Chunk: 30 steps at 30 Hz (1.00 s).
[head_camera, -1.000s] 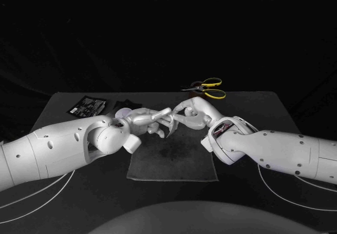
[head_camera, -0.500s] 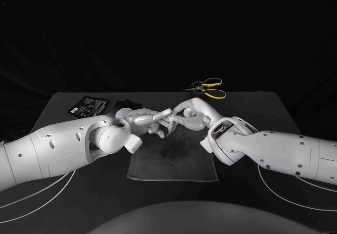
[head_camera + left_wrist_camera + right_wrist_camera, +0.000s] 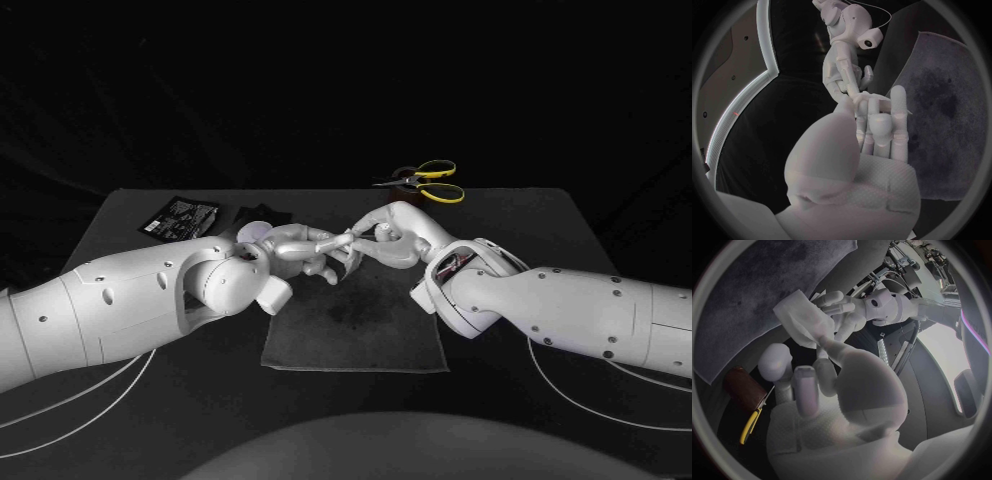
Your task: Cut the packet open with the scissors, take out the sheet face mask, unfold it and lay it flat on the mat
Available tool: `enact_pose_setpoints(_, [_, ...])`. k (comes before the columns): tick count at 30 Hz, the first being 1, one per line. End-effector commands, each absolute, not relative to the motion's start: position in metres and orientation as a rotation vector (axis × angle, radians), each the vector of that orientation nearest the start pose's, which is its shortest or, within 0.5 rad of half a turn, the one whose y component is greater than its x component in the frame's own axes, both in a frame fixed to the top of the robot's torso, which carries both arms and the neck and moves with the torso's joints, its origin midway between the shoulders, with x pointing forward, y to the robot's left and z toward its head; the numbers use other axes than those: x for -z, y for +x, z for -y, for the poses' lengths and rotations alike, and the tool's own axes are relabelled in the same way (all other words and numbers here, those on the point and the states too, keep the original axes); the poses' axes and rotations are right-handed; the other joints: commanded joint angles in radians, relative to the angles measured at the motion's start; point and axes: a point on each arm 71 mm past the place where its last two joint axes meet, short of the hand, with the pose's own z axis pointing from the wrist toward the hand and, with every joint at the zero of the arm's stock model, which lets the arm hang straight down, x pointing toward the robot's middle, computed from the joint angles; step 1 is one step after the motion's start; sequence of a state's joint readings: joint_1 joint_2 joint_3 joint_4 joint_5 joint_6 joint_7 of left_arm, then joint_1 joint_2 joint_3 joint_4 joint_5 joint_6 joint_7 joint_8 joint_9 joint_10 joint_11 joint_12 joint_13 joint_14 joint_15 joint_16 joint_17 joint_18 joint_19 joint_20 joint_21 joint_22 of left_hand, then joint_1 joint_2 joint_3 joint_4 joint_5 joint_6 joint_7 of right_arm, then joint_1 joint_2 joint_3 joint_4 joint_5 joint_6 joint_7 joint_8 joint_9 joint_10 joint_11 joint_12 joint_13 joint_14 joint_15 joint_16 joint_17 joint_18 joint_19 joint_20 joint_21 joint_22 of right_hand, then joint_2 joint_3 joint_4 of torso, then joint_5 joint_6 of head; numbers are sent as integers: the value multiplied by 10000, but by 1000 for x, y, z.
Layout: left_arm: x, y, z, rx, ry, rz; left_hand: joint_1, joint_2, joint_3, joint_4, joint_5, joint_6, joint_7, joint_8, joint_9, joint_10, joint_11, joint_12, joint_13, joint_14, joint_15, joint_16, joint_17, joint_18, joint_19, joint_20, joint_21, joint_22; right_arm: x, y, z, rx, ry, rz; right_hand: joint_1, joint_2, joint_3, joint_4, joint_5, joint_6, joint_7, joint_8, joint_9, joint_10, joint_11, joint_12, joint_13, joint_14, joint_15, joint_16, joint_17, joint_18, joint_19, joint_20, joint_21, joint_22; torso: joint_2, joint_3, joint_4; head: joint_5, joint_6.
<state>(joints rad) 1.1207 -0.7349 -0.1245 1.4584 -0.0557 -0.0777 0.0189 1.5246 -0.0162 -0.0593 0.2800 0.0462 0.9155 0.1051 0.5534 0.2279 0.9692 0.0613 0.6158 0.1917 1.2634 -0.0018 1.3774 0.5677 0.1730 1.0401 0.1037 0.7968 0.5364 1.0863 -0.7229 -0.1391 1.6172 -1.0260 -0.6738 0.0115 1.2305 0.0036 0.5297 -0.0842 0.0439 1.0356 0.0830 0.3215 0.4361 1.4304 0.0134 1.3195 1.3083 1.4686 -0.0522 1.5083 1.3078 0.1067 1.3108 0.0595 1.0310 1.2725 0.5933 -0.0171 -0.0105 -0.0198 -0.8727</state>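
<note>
Mat (image 3: pixel 353 335) central on table (image 3: pixel 555 225), scissors (image 3: pixel 426 180) behind it rightward, packet (image 3: pixel 180 217) apparently far left.

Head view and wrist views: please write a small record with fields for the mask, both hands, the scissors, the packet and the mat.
mask: sheet face mask, folded, held over the mat
left hand: grips the mask
right hand: touches the mask's edge; grip unclear
scissors: yellow-handled, at the far edge of the table
packet: on the table, far left
mat: dark, flat, below both hands
</note>
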Motion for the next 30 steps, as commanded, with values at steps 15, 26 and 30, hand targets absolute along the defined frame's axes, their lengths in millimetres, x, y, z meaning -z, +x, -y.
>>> enact_pose_setpoints(15, [265,453,-157,15622,-12338,-20516,899,518,1402,48,51,36,-12,-26,-179,137,2,-441,-400,-146,-5,9,-216,95,-109,-26,7,109,245,426,128,-10258,2740,-16528,22,35,70,-24,47,49,-3,93,121,144,-84,48,544,741,-55,26,1329,88,-5,-51,-16,11,1,5,-7,-5,1])
enact_pose_setpoints(26, [265,455,-163,15536,-12260,-20471,1051,-74,3593,-199,40,-154,92,548,63,580,-54,-622,-670,-171,-57,54,-274,95,-252,-103,302,419,242,426,135,-10240,3001,-16150,21,37,83,-27,47,46,-3,103,125,141,-85,36,535,745,-57,33,1345,75,23,-54,40,44,1,17,-10,16,1])
enact_pose_setpoints(30, [266,456,-166,15371,-12082,-20514,859,-319,4156,-284,42,-140,89,670,110,681,-75,-605,-694,-141,-81,79,-236,97,-277,-120,396,513,242,426,140,-10198,3170,-16166,21,38,85,-28,47,45,-4,104,125,134,-86,22,523,745,-57,34,1347,72,30,-54,55,52,-2,17,-14,14,1])
